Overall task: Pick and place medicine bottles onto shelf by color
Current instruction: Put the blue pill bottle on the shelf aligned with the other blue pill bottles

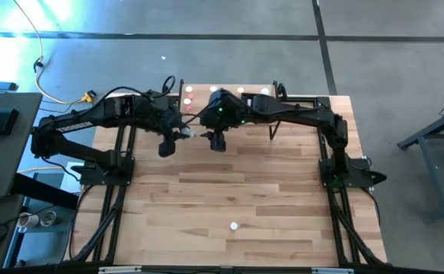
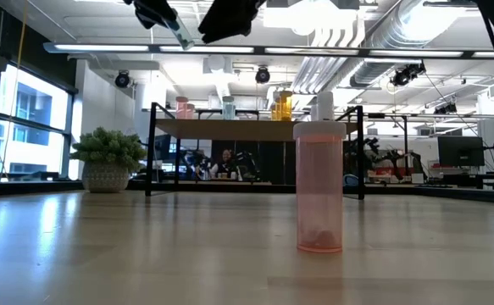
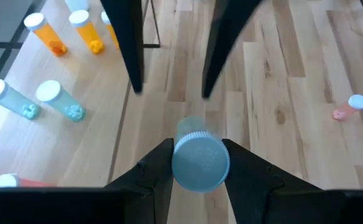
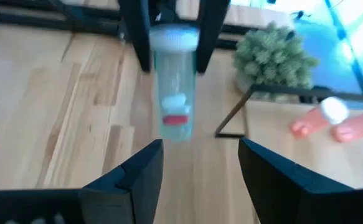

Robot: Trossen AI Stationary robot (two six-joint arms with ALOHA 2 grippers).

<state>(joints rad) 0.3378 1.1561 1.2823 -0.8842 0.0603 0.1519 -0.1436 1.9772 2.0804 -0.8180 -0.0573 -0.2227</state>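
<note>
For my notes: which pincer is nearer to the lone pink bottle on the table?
Neither clearly. The left pincer and right pincer both hang by the shelf, far from the pink bottle.

Black left hand (image 3: 197, 180) holds a clear bottle (image 3: 198, 158), pale-blue cap.

You have both arms meeting near the table's (image 1: 237, 190) far edge, just in front of the shelf (image 1: 229, 92). The left gripper (image 1: 182, 135) holds a bottle (image 3: 198, 160) beside the right gripper (image 1: 216, 142). A lone bottle (image 1: 234, 225) stands well apart, toward the near edge.
</note>
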